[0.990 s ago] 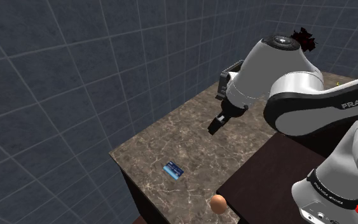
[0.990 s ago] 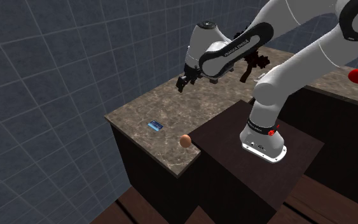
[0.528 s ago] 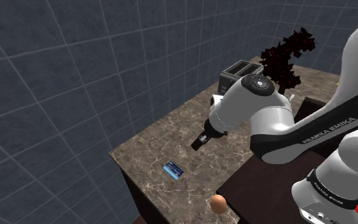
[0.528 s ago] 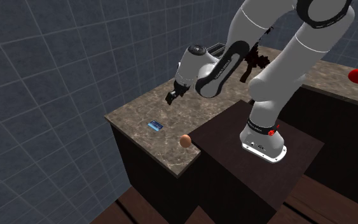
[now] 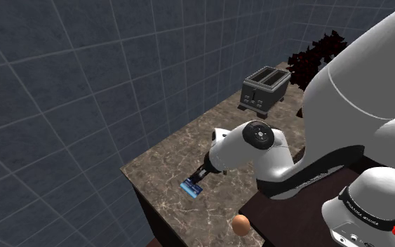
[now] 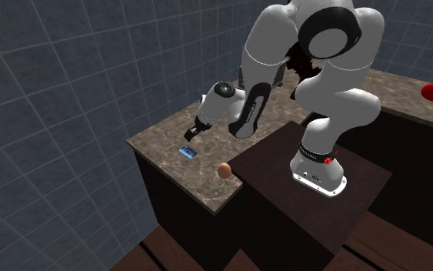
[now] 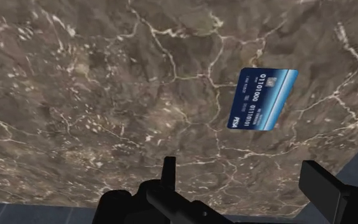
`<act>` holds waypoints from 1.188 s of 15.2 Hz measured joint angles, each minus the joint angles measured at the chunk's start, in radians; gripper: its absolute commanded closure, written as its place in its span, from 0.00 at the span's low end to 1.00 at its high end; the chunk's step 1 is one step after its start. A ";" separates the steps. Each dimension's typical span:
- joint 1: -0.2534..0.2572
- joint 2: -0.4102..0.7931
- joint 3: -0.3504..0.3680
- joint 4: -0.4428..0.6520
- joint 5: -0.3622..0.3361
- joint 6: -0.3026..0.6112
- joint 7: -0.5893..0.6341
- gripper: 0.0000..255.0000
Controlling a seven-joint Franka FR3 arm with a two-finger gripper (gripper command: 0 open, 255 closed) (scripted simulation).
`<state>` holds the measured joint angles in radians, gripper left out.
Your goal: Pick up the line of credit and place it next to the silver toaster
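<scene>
You're on the approach: pincer point(image 7: 241, 168) open, just short of the card point(image 7: 262, 98); centre over it, then descend.

A home kitchen, by every sign. The walls point(image 5: 83, 70) are covered in large blue-grey square tiles with pale grout lines. The table point(image 5: 164, 154) is a fitted run with a brown, white-veined stone top over dark cabinet fronts point(image 6: 168, 192). A two-slot metal toaster point(image 5: 264, 88) stands at its far end beside the wall, and a brown egg point(image 5: 240, 224) lies at its near edge. Below is a dark plank floor point(image 6: 161, 254).
</scene>
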<state>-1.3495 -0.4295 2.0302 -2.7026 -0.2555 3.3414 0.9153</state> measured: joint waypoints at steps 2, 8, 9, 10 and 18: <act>-0.116 -0.089 0.137 0.065 0.011 0.053 0.045 0.00; -0.248 -0.255 0.289 0.183 0.029 0.130 0.112 0.00; -0.269 -0.270 0.304 0.199 0.026 0.135 0.116 0.00; -0.286 -0.287 0.318 0.213 0.025 0.142 0.121 0.00; -0.328 -0.325 0.348 0.246 0.020 0.156 0.130 0.00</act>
<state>-1.6774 -0.7543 2.3781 -2.4567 -0.2353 3.4977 1.0449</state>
